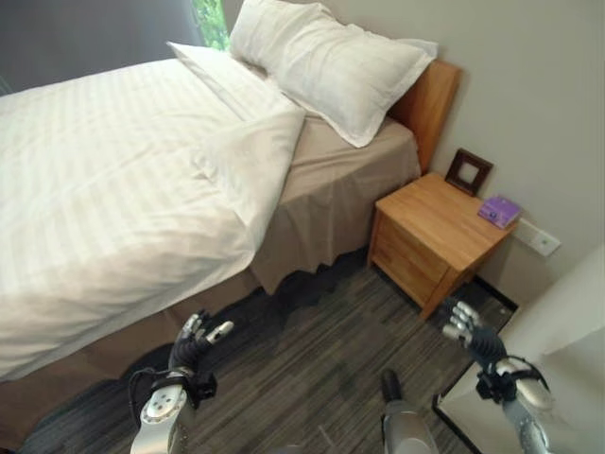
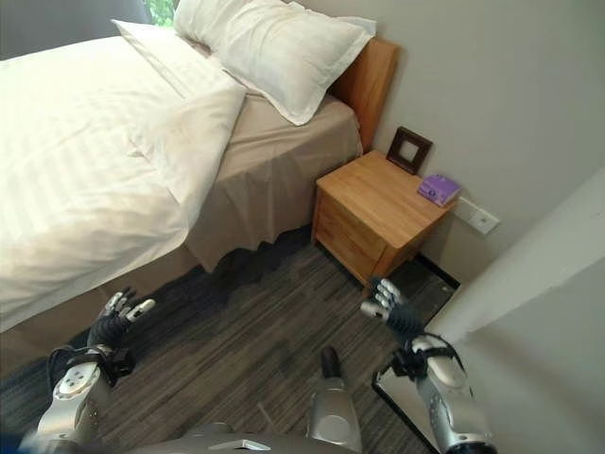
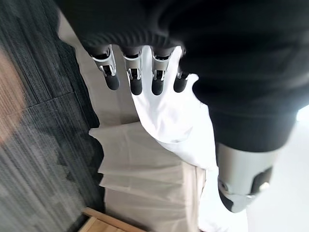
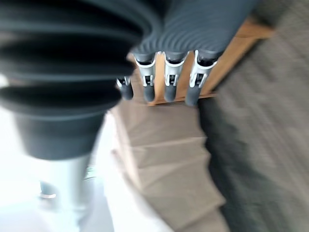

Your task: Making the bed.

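The left robot hand [image 1: 194, 342] hangs low over the dark striped floor [image 1: 312, 369] just beside the bed [image 1: 113, 189], its fingers [image 3: 136, 77] straight and relaxed, holding nothing. The right robot hand [image 1: 468, 326] is raised near the front corner of the wooden nightstand [image 1: 435, 232], fingers likewise loose and empty. On the bed, the white striped duvet [image 1: 104, 180] covers most of the mattress, and its corner nearest the headboard is folded back on itself, leaving the beige sheet [image 1: 331, 189] and its skirt bare on that side. Two white pillows [image 1: 326, 61] lie stacked at the wooden headboard [image 1: 430, 99]. On the nightstand stand a small dark picture frame [image 1: 469, 171] leaning at the wall and a purple box [image 1: 499, 210] beside it; any print on the box is too small to read. A white wall socket [image 1: 541, 240] sits just past it.
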